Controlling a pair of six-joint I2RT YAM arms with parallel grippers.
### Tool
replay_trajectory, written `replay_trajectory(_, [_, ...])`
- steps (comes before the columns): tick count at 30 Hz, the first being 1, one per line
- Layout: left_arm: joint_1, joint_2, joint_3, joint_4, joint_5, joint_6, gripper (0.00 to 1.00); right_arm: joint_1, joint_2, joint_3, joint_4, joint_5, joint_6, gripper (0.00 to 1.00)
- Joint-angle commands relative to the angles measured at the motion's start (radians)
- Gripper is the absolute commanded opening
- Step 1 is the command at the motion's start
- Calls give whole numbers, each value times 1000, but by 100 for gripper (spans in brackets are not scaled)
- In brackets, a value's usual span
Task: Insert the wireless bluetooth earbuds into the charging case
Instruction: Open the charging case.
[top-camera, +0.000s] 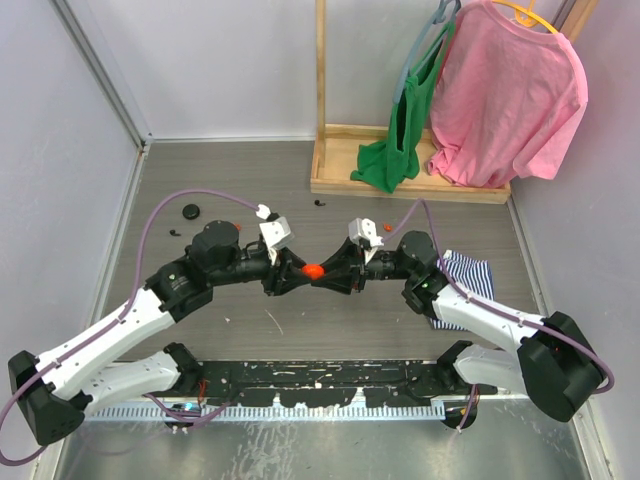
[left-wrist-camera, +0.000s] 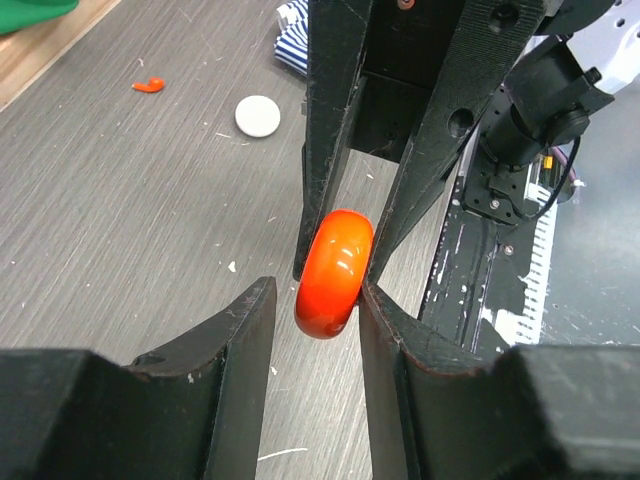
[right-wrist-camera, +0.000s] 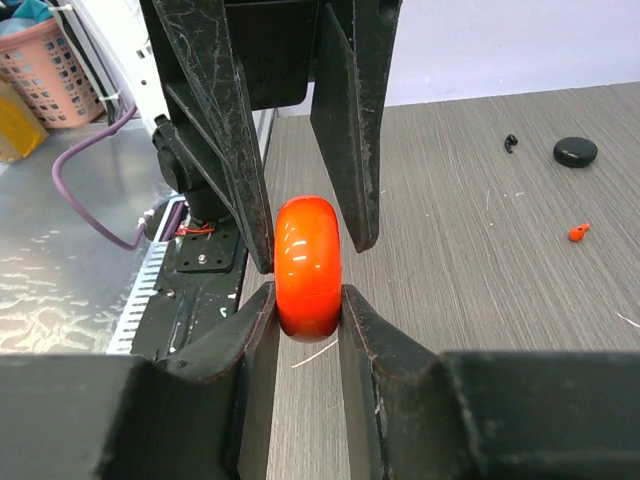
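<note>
Closed red charging case (right-wrist-camera: 307, 262) pinched edge-on by right end effector (right-wrist-camera: 305, 292)

Round cases, three: orange case (left-wrist-camera: 333, 270), white case (left-wrist-camera: 258, 116), black case (right-wrist-camera: 575, 151). Earbuds, four: red earbud (left-wrist-camera: 148, 85), second red earbud (right-wrist-camera: 578, 232), black earbud (top-camera: 175, 233), second black earbud (top-camera: 319, 203).

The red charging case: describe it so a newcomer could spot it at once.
Look at the middle of the grey table, where the left gripper and the right gripper meet tip to tip. Pinched on edge by the right one is a glossy orange-red puck. It is the only red round case; the black disc and the white disc lie flat on the table.
</note>
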Motion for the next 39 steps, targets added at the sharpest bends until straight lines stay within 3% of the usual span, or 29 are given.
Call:
replay_trajectory(1, [3,-38,-6,78,-89,-38,39,3,-35,-10,62,-15,-8,1])
replay_trajectory(39, [8,-69,20,96,-299,-162,42,3,-8,-15,52,-76,-26,1])
